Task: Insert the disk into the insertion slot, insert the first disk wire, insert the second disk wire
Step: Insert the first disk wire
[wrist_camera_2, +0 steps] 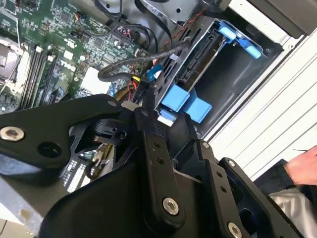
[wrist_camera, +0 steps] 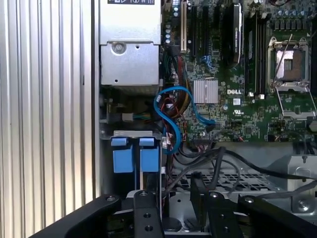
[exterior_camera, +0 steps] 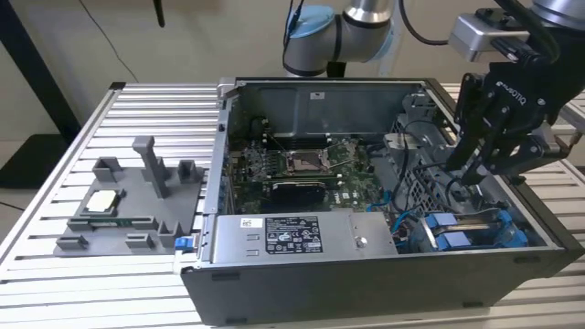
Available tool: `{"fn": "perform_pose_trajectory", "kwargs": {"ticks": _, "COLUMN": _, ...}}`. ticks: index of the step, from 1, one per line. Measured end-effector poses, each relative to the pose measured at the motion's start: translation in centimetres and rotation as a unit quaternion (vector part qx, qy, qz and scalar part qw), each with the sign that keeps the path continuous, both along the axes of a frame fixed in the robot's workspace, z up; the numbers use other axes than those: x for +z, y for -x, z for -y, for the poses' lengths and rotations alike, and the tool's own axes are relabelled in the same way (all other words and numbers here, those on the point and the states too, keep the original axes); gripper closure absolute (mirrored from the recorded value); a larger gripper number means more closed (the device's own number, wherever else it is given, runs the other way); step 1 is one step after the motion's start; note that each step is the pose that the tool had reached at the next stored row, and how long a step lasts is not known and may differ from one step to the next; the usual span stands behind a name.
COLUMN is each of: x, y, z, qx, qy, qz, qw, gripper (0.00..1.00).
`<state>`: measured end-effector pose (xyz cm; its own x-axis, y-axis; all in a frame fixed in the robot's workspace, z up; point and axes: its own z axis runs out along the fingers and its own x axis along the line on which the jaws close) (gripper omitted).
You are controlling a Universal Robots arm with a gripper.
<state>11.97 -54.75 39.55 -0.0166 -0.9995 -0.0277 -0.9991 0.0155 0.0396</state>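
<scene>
- My gripper (exterior_camera: 462, 179) hangs inside the open computer case (exterior_camera: 302, 295), on the exterior view's right, low over the drive cage and among the loose black cables (wrist_camera_2: 141, 58).
- It is partly open, not clamped. In both wrist views its tip is crowded by cabling, and I cannot make out anything held.
- The disk (exterior_camera: 457, 236) sits down in the insertion slot (wrist_camera_2: 233, 84), in the corner of the case nearest the exterior camera, on that view's right. To my eye this step is done: its blue carrier lies level with the bay, not tilted out of it.
- The relation that matters: the disk lies just beyond my gripper's tip, near but apart from it. It is on the far side from the motherboard (wrist_camera: 233, 99).
- Its long axis runs away from me into the bay. The blue tabs and the connector edge are at the near end, facing my gripper.
- A blue wire (wrist_camera: 168, 111) loops from the motherboard toward that connector edge. Whether it is seated in the disk, I cannot tell.
- The power supply (exterior_camera: 302, 236) lies beside the bay, well apart from my gripper.
</scene>
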Motion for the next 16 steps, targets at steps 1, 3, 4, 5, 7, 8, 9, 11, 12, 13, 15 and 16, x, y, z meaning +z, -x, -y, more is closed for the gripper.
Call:
{"fn": "perform_pose_trajectory", "kwargs": {"ticks": 1, "x": 0.00, "y": 0.01, "z": -0.11, "qx": 0.000, "qy": -0.0003, "qz": 0.0000, "qw": 1.0000, "gripper": 0.60}}
{"fn": "perform_pose_trajectory", "kwargs": {"ticks": 3, "x": 0.00, "y": 0.01, "z": -0.25, "qx": 0.000, "qy": -0.0032, "qz": 0.0000, "qw": 1.0000, "gripper": 0.60}}
{"fn": "perform_pose_trajectory", "kwargs": {"ticks": 4, "x": -0.02, "y": 0.01, "z": -0.31, "qx": 0.000, "qy": -0.0058, "qz": 0.0000, "qw": 1.0000, "gripper": 0.60}}
{"fn": "perform_pose_trajectory", "kwargs": {"ticks": 5, "x": -0.04, "y": 0.01, "z": -0.37, "qx": 0.000, "qy": -0.0085, "qz": 0.0000, "qw": 1.0000, "gripper": 0.60}}
{"fn": "perform_pose_trajectory", "kwargs": {"ticks": 7, "x": -0.12, "y": 0.02, "z": -0.49, "qx": 0.000, "qy": -0.0134, "qz": 0.0001, "qw": 0.9999, "gripper": 0.60}}
{"fn": "perform_pose_trajectory", "kwargs": {"ticks": 8, "x": -0.19, "y": 0.02, "z": -0.53, "qx": 0.000, "qy": -0.0154, "qz": 0.0005, "qw": 0.9999, "gripper": 0.60}}
{"fn": "perform_pose_trajectory", "kwargs": {"ticks": 9, "x": -0.27, "y": 0.02, "z": -0.57, "qx": 0.000, "qy": -0.0174, "qz": 0.0010, "qw": 0.9998, "gripper": 0.60}}
{"fn": "perform_pose_trajectory", "kwargs": {"ticks": 11, "x": -0.43, "y": 0.03, "z": -0.60, "qx": 0.000, "qy": -0.0219, "qz": 0.0025, "qw": 0.9998, "gripper": 0.60}}
{"fn": "perform_pose_trajectory", "kwargs": {"ticks": 12, "x": -0.45, "y": 0.02, "z": -0.61, "qx": 0.000, "qy": -0.0247, "qz": 0.0029, "qw": 0.9997, "gripper": 0.60}}
{"fn": "perform_pose_trajectory", "kwargs": {"ticks": 13, "x": -0.48, "y": 0.02, "z": -0.61, "qx": 0.000, "qy": -0.0285, "qz": 0.0031, "qw": 0.9996, "gripper": 0.60}}
{"fn": "perform_pose_trajectory", "kwargs": {"ticks": 15, "x": -0.48, "y": 0.02, "z": -0.61, "qx": 0.000, "qy": -0.0367, "qz": 0.0032, "qw": 0.9993, "gripper": 0.60}}
{"fn": "perform_pose_trajectory", "kwargs": {"ticks": 16, "x": -0.49, "y": 0.02, "z": -0.61, "qx": 0.000, "qy": -0.0387, "qz": 0.0032, "qw": 0.9992, "gripper": 0.60}}
